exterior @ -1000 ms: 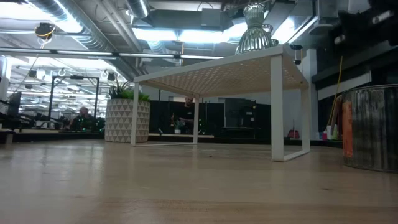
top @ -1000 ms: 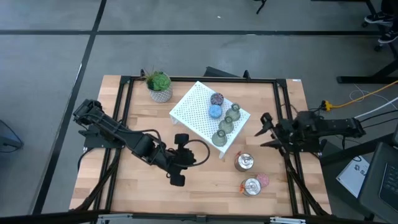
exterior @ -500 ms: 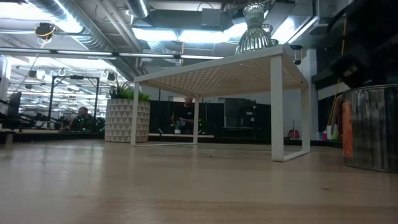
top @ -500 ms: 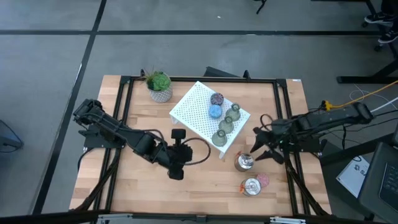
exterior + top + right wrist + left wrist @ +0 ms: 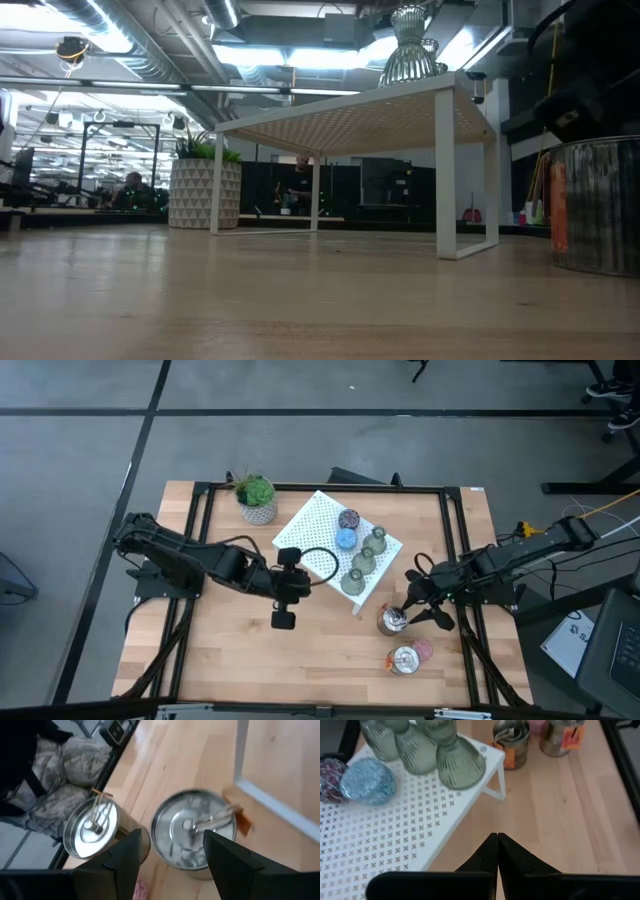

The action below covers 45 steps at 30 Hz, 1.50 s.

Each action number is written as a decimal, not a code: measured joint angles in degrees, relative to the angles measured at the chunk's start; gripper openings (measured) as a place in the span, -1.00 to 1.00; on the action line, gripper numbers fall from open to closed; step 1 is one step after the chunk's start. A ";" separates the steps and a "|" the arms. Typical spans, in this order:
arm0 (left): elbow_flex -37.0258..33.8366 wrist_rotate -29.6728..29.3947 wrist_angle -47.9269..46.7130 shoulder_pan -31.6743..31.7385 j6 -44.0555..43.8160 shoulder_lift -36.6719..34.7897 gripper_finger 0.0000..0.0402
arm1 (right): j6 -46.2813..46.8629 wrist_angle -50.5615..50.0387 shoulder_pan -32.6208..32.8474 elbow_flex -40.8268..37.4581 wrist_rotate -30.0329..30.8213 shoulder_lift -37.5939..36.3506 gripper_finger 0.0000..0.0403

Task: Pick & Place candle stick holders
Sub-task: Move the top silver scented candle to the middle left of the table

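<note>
Pale wooden planks make up the table point(image 5: 330, 650), framed by black rails, with a workshop floor around it. On it stands the white perforated stand point(image 5: 320, 540), set at an angle, and behind that a green potted plant point(image 5: 257, 498) near the far edge.

Five candle stick holders sit on the stand: three olive-green bell-shaped holders point(image 5: 362, 562) in a row along one edge, with the blue holder point(image 5: 346, 540) and the purple holder point(image 5: 348, 519) beside them. Down on the table, just off the stand's corner, is the nearer silver holder point(image 5: 392, 621); the second silver holder point(image 5: 404, 659) lies closer to the front edge with the pink holder point(image 5: 423, 650) touching its side.

Over the nearer silver holder hangs the right gripper point(image 5: 418, 606), its fingers point(image 5: 122, 852) part open, both by the right side of the rim, holding nothing. The left gripper point(image 5: 283, 619) waits mid-table with its fingers pressed together and empty.

My worry is the descent: the shiny wall looks slippery, so an off-centre closure could push it aside. It could also knock into the stand's leg.
</note>
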 joint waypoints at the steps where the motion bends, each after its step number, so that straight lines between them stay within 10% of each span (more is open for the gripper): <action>1: -0.88 0.00 1.60 0.05 0.36 -0.58 -0.99 | -0.49 -0.10 0.02 0.00 0.44 -0.74 0.07; 18: -38.80 6.48 38.94 1.63 -7.12 -28.14 -0.99 | 2.26 -10.57 7.94 -0.02 17.76 0.43 0.07; 45: -42.00 3.96 41.81 -0.09 -8.89 -25.80 -0.76 | -6.61 24.49 10.12 -0.06 19.94 29.54 0.07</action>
